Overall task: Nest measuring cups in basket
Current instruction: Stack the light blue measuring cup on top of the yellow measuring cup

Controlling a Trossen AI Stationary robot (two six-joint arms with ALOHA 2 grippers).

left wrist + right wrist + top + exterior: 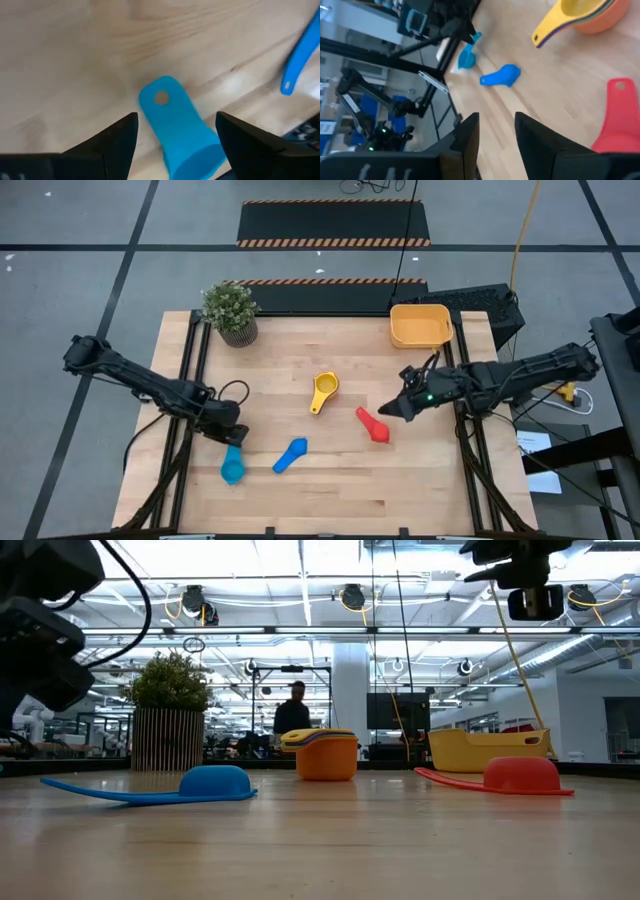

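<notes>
Teal cup [180, 130] between open jaws

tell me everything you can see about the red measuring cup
The red measuring cup is a small glossy plastic scoop lying upside down on the wooden table, bowl mouth down, right of centre. Its flat handle has a hole near the tip, seen in the right wrist view. It lies alone, apart from the yellow-topped stack and the basket. The right gripper hovers open near it, not touching.

Grey floor [80, 220] with dark lines, hazard-striped mats [334, 222], ceiling lights [352, 595], distant person [293, 715]
</notes>
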